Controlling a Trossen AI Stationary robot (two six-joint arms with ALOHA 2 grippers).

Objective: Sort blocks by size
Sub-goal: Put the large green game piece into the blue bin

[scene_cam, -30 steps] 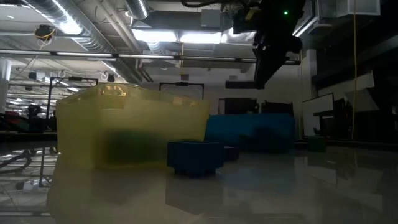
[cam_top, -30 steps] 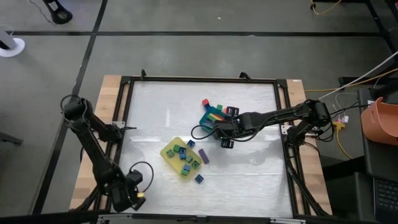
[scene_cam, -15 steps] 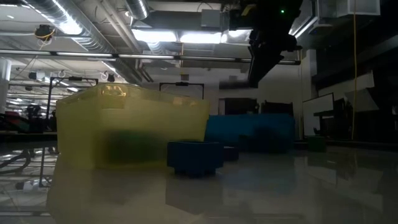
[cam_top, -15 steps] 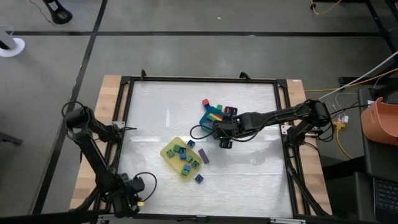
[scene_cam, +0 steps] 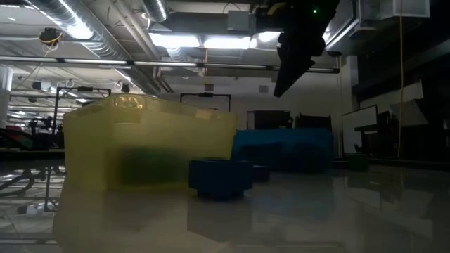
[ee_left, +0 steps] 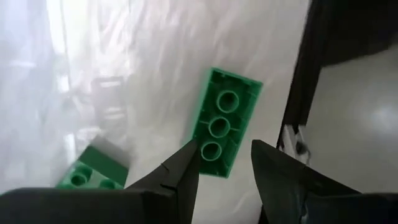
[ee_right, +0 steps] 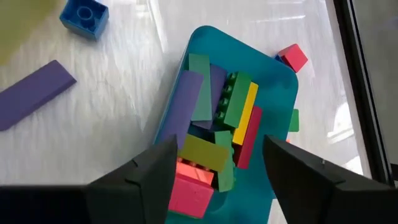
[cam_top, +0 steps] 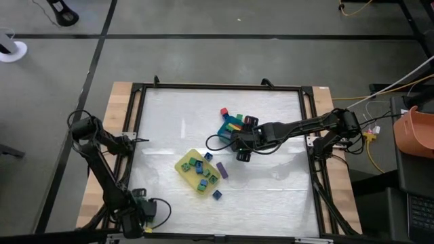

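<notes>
Blocks are split between two trays near the middle of my table [cam_top: 169, 115]: the teal-blue tray [ee_right: 283, 99] holds a pile of the longer bars, green, yellow, red, purple and olive, stacked loosely across each other, and the flat yellow tray [cam_top: 183, 165] in front of it holds a bunch of small cubes, mostly blue and green. I've got the right gripper [ee_right: 217, 177] hovering right over the near end of the teal tray, fingers spread with nothing between them, the pile showing straight through the gap. A red cube [ee_right: 291, 57] sits on the table touching the tray's far corner, a purple bar [ee_right: 34, 93] lies flat on the table between the two trays, and a blue cube [ee_right: 84, 15] is just beside the yellow tray. From the overhead I can see another blue cube [cam_top: 216, 194] loose on the table in front of the yellow tray. My left gripper [ee_left: 225, 168] is way off at the near left corner of the table, fingers apart, hanging over a long green bar [ee_left: 224, 123] that lies right next to the black frame rail [ee_left: 323, 74]; a second green piece [ee_left: 90, 171] is near it. Can't tell from the wrist cam whether the fingers touch that bar.
</notes>
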